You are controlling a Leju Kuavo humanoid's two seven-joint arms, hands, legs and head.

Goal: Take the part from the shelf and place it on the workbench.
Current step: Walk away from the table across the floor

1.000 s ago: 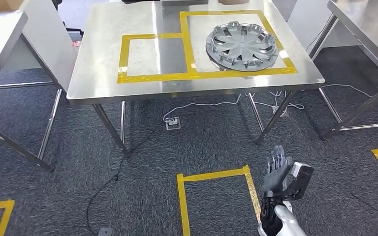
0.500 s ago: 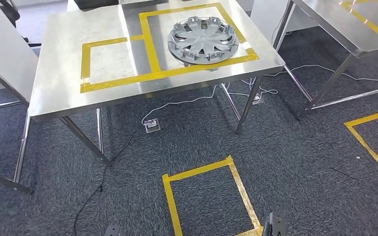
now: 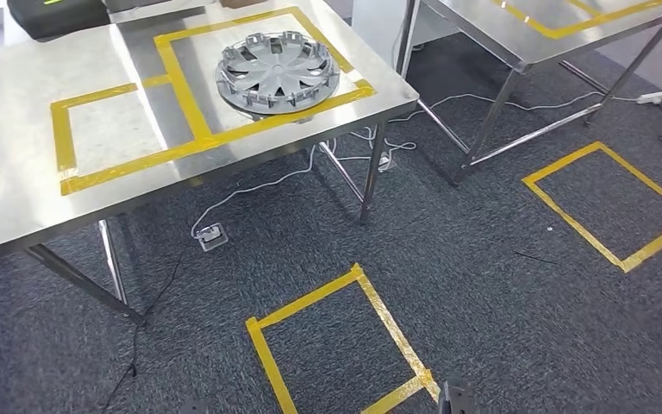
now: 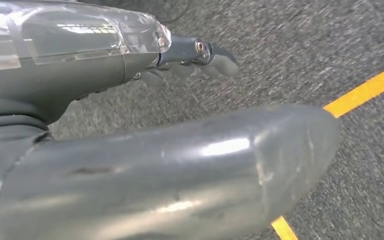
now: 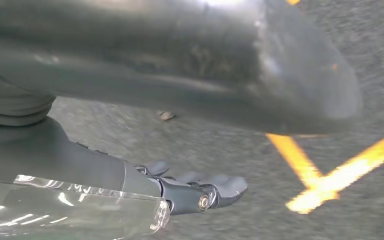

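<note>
The round part [image 3: 277,72] lies flat (ribbed side up) on the workbench [image 3: 17,172].

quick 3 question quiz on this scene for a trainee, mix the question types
1. True or false: the hubcap lies inside the larger yellow tape rectangle on the steel table.
2. Multiple choice: the left hand holds A) the hubcap B) a cable C) nothing.
3. Fill in: the right hand hangs over grey ____ marked with yellow tape.

Key: 1 true; 2 C; 3 carpet.
</note>
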